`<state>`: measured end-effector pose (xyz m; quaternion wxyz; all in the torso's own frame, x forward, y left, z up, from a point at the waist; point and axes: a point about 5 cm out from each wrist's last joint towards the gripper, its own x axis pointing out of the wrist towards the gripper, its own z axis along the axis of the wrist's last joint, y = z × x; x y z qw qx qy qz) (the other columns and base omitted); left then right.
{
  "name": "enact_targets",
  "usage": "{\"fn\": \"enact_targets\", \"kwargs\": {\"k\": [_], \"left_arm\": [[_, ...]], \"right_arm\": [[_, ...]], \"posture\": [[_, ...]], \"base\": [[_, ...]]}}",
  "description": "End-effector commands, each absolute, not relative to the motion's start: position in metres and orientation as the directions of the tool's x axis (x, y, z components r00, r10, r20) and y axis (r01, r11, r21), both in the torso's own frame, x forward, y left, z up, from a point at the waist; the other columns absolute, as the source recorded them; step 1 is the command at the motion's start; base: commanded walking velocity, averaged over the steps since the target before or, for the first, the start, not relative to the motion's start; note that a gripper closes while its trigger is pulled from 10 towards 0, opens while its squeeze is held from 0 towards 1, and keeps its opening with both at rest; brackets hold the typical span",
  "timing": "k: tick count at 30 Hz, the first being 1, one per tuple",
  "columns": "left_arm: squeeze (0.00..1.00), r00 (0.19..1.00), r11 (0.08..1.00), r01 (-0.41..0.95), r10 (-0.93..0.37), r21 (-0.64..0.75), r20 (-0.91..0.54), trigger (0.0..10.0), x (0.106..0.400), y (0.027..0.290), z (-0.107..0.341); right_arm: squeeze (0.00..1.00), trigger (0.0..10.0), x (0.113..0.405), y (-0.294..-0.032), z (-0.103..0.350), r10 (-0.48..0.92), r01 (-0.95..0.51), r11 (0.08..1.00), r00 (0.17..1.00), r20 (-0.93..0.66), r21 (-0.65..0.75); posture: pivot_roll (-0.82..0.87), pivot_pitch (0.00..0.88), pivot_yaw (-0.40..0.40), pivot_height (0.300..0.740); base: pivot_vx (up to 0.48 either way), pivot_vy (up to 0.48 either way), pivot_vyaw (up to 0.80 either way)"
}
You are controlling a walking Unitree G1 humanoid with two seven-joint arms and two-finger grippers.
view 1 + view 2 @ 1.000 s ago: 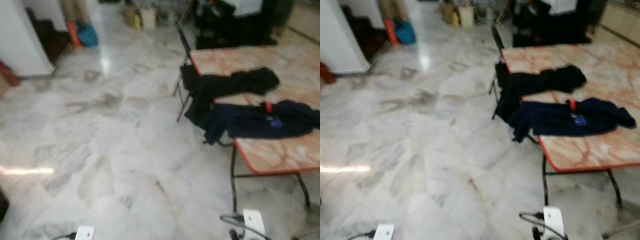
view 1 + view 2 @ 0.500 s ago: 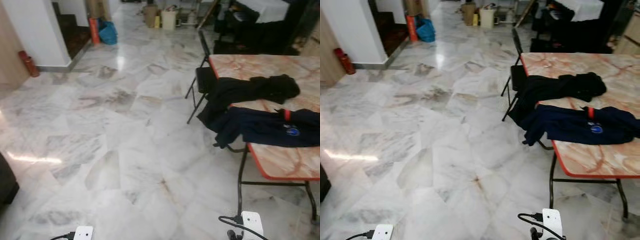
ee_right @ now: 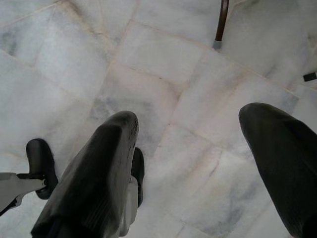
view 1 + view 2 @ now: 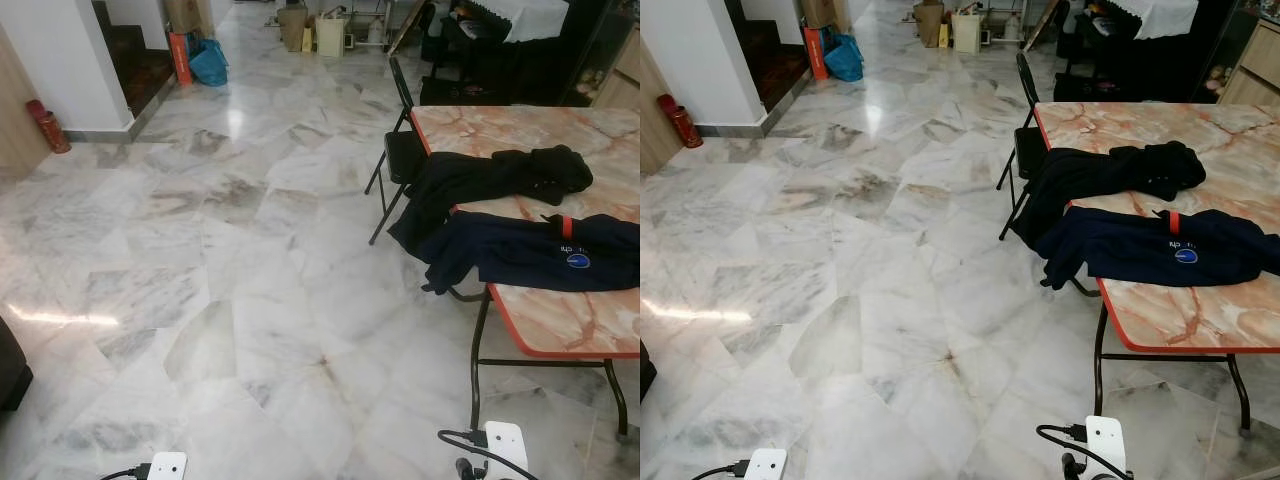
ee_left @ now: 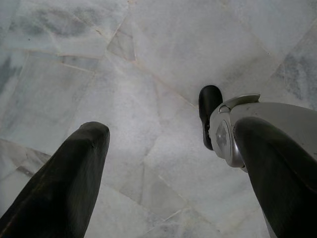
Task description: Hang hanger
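The marble floor (image 4: 220, 280) spreads from 6 o'clock out to 12 o'clock, wide and glossy. At 3 o'clock stands the red-rimmed table (image 4: 1200, 320), its top veined in pink. A black folding chair (image 4: 1025, 150) sits against the table's far corner at about 1 o'clock. Two garments lie on the table: a black jacket (image 4: 1100, 175) drooping over the left edge toward the chair, and just beside it a navy garment (image 4: 1150, 250) with a round badge. At the navy garment's collar a red-and-black piece (image 4: 1173, 221) shows; it may be part of a hanger, but it is too small to tell, so where the hanger lies is unsettled. No rail or hook can be made out.

Both arms hang low over the floor. The left end effector (image 5: 168, 168) has its fingers spread and released, nothing between them; the right end effector (image 3: 198, 158) is likewise spread and empty, with a table leg (image 3: 221, 22) beyond it.

My judgement: to do well here, close on the table squarely toward 2 o'clock, stop short of its legs, and confirm the hanger at the collar before reaching.
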<state>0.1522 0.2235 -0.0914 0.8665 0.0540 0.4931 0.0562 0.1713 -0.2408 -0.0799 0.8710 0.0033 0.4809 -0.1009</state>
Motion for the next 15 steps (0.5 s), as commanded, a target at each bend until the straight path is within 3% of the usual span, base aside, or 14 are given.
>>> {"fn": "enact_targets", "kwargs": {"k": [1,15], "left_arm": [[0.0,0.502,0.988,-0.031,0.148,0.154,-0.852,10.0,0.1503,0.2243,-0.0919],[0.0,0.498,0.988,-0.016,0.142,0.155,-0.856,10.0,0.1474,0.2239,-0.0931]], "right_arm": [[0.0,10.0,0.1734,-0.2421,-0.0786,-0.185,0.202,0.975,0.526,-0.83,-0.09],[0.0,10.0,0.1702,-0.2416,-0.0799,-0.182,0.201,0.976,0.528,-0.83,-0.087]], "posture": [[0.06,0.0,-0.014,0.74],[0.04,0.0,-0.002,0.74]], "base": [[0.0,0.0,0.0],[0.0,0.0,0.0]]}}
